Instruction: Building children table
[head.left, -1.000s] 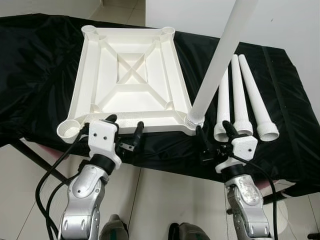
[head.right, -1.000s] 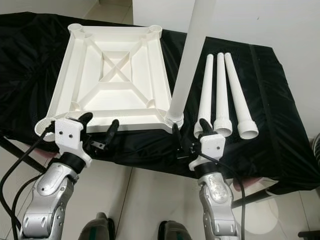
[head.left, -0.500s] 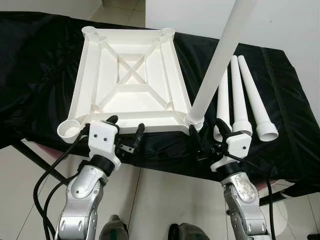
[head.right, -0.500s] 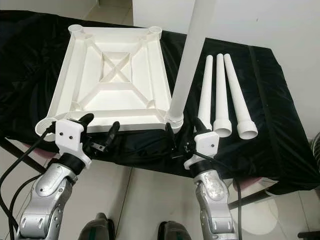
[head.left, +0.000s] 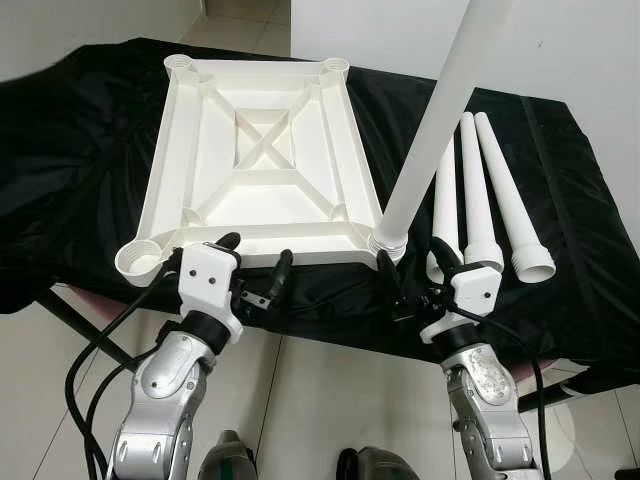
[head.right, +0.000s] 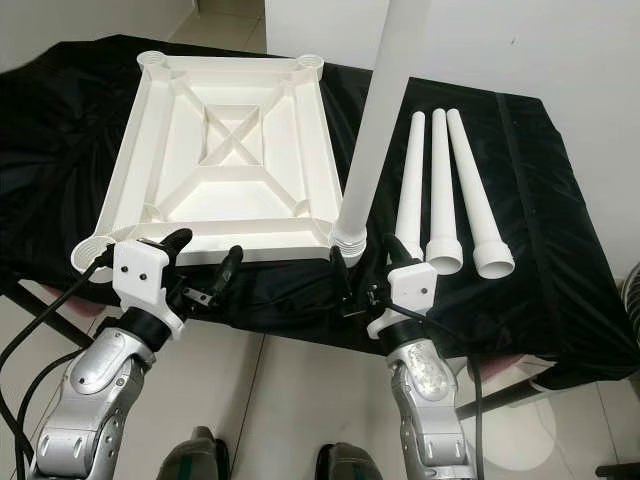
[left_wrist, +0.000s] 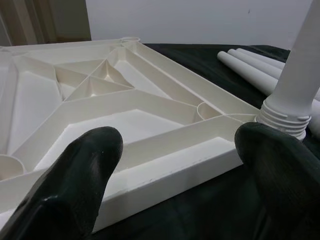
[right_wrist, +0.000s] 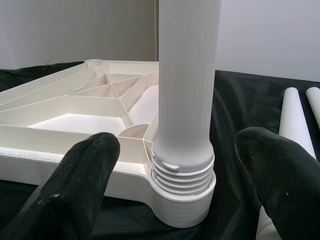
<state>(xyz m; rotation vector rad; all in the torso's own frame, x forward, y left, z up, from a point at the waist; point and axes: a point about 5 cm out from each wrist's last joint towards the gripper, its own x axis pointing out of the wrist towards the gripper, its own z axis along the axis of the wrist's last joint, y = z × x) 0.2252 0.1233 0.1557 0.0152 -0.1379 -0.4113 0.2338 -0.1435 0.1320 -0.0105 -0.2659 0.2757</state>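
Head camera first: the white ribbed plastic tabletop (head.left: 262, 160) lies upside down on the black cloth-covered worktop (head.left: 70, 150), its near edge right along the worktop's front edge. One long white plastic leg (head.left: 440, 110) stands upright in the near right corner socket. Three more loose white tapered legs (head.left: 480, 200) lie side by side on the cloth to its right, apart from the tabletop with a strip of bare cloth between.

The left hand (head.left: 256, 268) sits just off the tabletop's near edge, fingers spread wide, holding nothing. The right hand (head.left: 411, 278) hangs just in front of the standing leg's base, also wide open and empty.

Left wrist view: both fingertips (left_wrist: 80, 180) flank the tabletop's near rim without touching.

Right wrist view: the fingers (right_wrist: 75, 185) bracket the leg's threaded collar (right_wrist: 182, 172), clear gap on each side.
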